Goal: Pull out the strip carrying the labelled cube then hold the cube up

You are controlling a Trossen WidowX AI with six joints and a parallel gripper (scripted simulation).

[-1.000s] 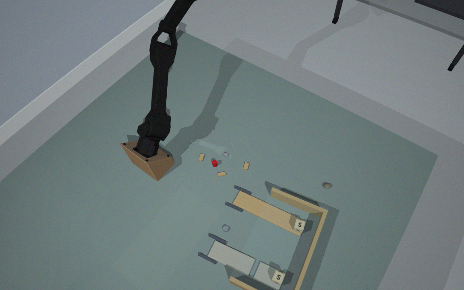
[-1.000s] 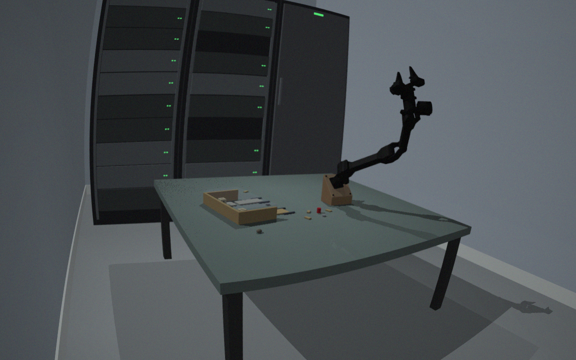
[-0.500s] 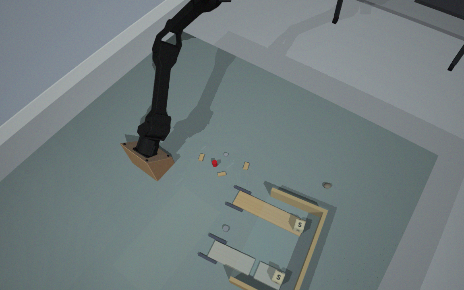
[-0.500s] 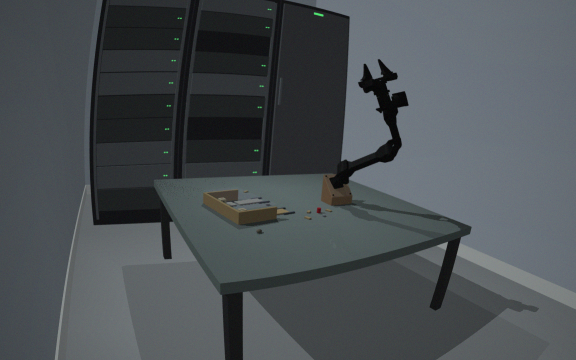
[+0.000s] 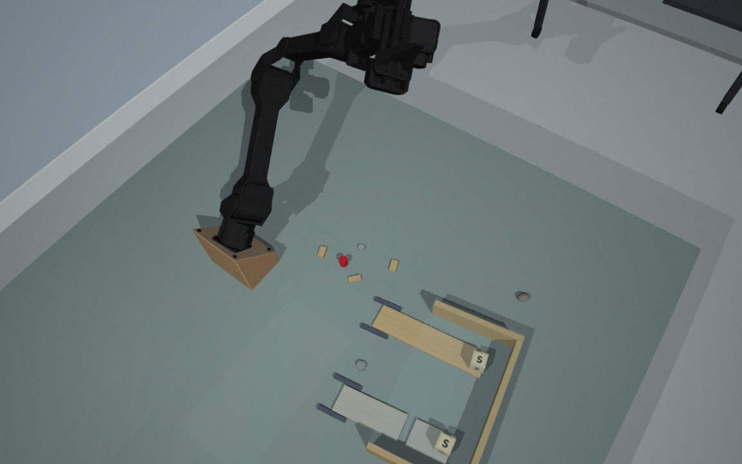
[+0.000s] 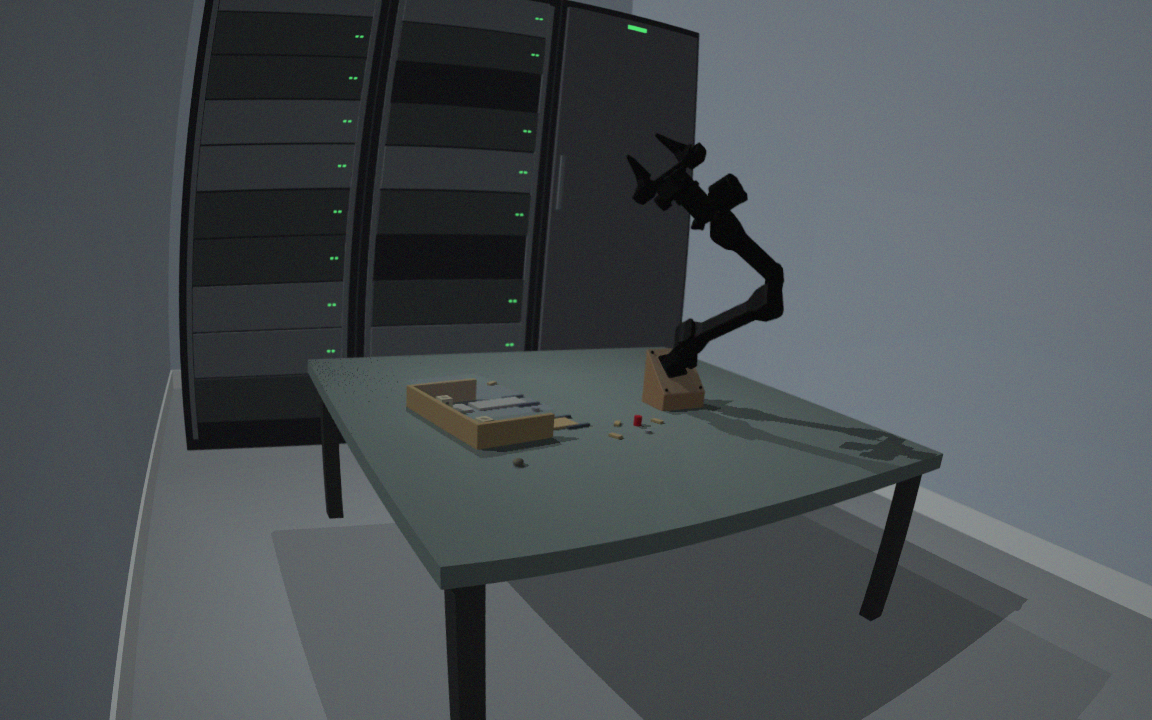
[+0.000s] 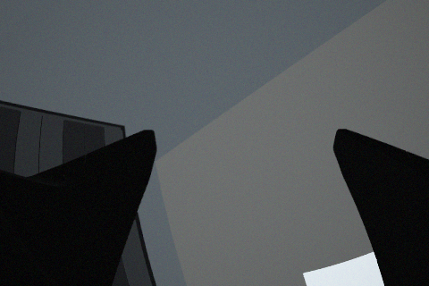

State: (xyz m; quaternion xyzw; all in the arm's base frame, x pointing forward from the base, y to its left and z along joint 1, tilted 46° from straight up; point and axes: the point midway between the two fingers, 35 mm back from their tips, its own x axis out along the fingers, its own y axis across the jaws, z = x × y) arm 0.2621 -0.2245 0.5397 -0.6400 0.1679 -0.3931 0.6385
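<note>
We have pulled nothing out so far, as far as we can judge. Our gripper [image 6: 642, 145] [image 7: 248, 139] is high above the table [image 6: 687, 501] [image 5: 581, 254], its jaws spread nearly as wide as they go, with nothing between them.

From the top view, the wooden strip [image 5: 417, 334] runs in one piece from its left end, between two dark rails, to its right end inside the open-sided wooden frame [image 5: 497, 397] [image 6: 437, 418]. A cube [image 5: 478, 360] marked S sits on that right end, so this looks like the strip we want. The grey strip [image 5: 369, 410] is parted by a gap from a separate grey piece [image 5: 420, 436], and the second cube [image 5: 445, 443], also marked S, rests on that piece; we should leave both pieces alone.

Everything is left to do: we judge that we must come down to the left end of the wooden strip, draw it leftward with its cube riding along, let go, then grip that cube and hold it up.
</note>
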